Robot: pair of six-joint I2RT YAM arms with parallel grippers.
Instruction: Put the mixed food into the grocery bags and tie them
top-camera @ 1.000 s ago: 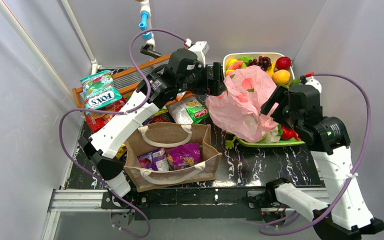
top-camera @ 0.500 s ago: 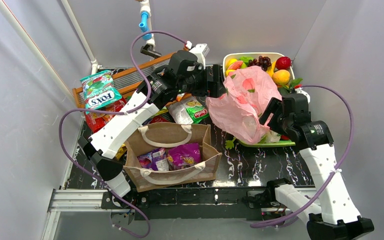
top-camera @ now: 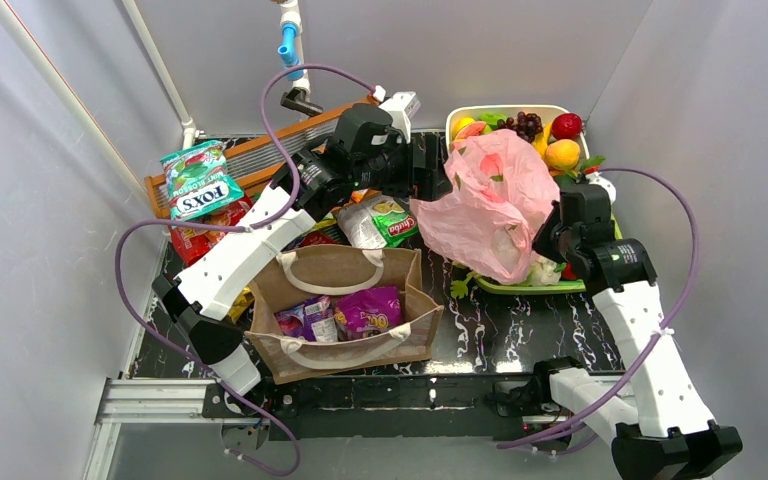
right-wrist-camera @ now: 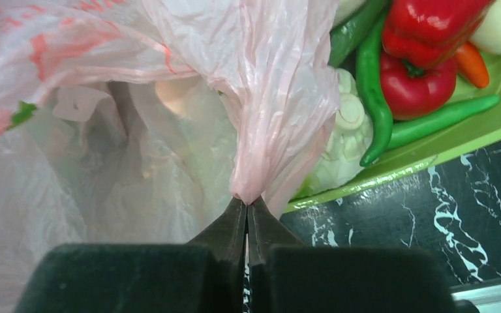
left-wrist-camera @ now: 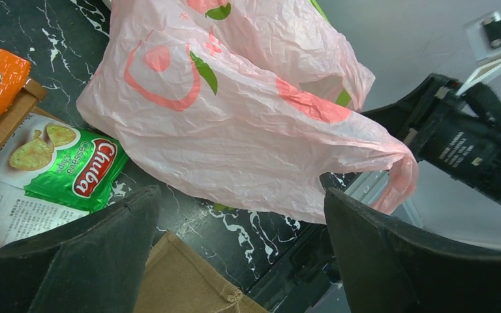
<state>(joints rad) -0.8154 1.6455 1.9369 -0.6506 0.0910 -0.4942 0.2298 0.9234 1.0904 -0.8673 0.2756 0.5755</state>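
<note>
The pink plastic bag (top-camera: 490, 195) lies bunched over the green tray's near-left end. My right gripper (right-wrist-camera: 248, 203) is shut on a twisted strip of the pink bag (right-wrist-camera: 267, 130) at its right side. My left gripper (left-wrist-camera: 240, 195) hangs open just left of the pink bag (left-wrist-camera: 235, 111), not touching it. The brown tote (top-camera: 345, 305) stands open in front with purple packets (top-camera: 370, 312) inside. A green Chuba packet (top-camera: 390, 222) lies behind the tote. A teal Fox's packet (top-camera: 200, 185) rests on the rack. Toy fruits (top-camera: 560, 152) fill the white tray.
The green tray (right-wrist-camera: 430, 147) holds a red pepper (right-wrist-camera: 424, 26), green chillies and a cauliflower (right-wrist-camera: 346, 143) right beside my right fingers. A wooden slatted rack (top-camera: 260, 155) with more packets stands at the back left. Grey walls close in on both sides.
My right arm moved in to the pink bag's right side and its jaws went from open to shut on the plastic. The left gripper stayed open, nearly still.
</note>
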